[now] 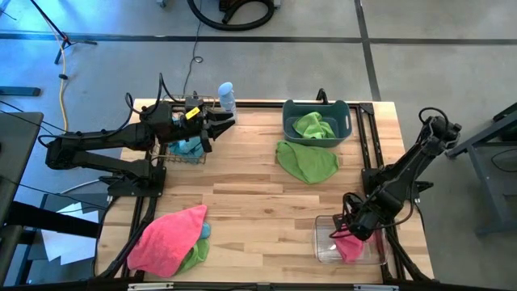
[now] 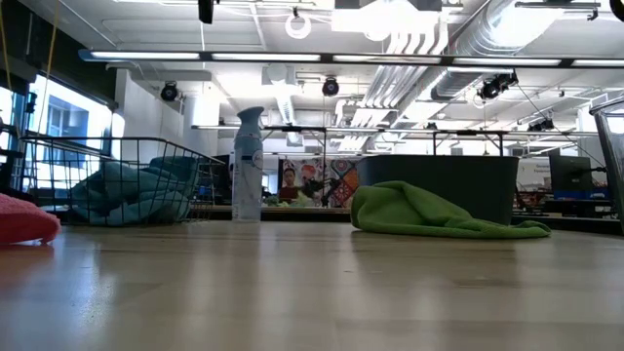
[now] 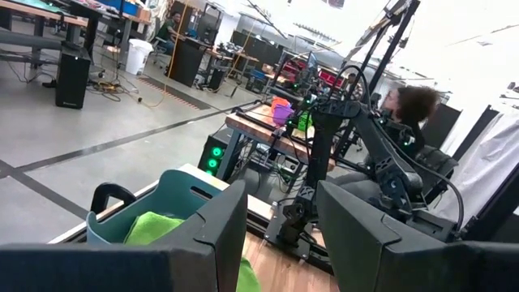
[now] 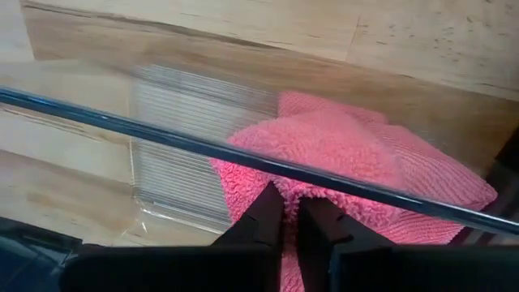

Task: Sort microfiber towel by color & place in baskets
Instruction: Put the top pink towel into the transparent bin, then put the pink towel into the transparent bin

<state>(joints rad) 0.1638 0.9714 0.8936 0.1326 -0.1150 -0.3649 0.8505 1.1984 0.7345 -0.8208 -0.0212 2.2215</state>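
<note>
Pink towel [image 4: 340,154] in clear bin [image 1: 323,242]; right gripper [image 4: 290,212] fingers nearly closed, pinching it; low view misses this.

Pink towel [image 1: 349,245] lies bunched in the clear bin [image 1: 323,242]; green ones sit in the blue tub [image 1: 346,129] and flat beside it [image 1: 307,162]; blue fills the wire basket [image 2: 200,161]; a pink-topped pile [image 1: 167,239] remains.

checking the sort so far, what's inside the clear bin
A pink towel lies in the clear bin, with the right gripper nearly shut on it. The arm covers part of the bin, so nothing more can be ruled out.
</note>
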